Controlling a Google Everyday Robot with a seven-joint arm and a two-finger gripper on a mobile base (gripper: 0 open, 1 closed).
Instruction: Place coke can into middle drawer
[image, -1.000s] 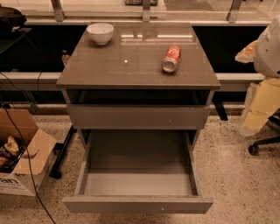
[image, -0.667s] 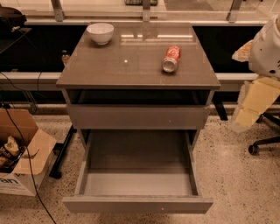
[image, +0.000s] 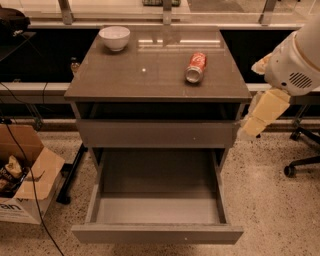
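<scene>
On cabinet (image: 150, 75) lie coke can (image: 195, 67) & bowl (image: 114, 37); tool (image: 256, 119) hangs beside it.

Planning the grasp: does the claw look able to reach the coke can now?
Probably yes: the coke can lies on its side with open space around it, and the claw hangs just right of the cabinet.

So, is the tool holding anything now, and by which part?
Nothing is held. The can lies on its side on the cabinet. The tool hangs beside the cabinet's right edge, apart from the can.
</scene>
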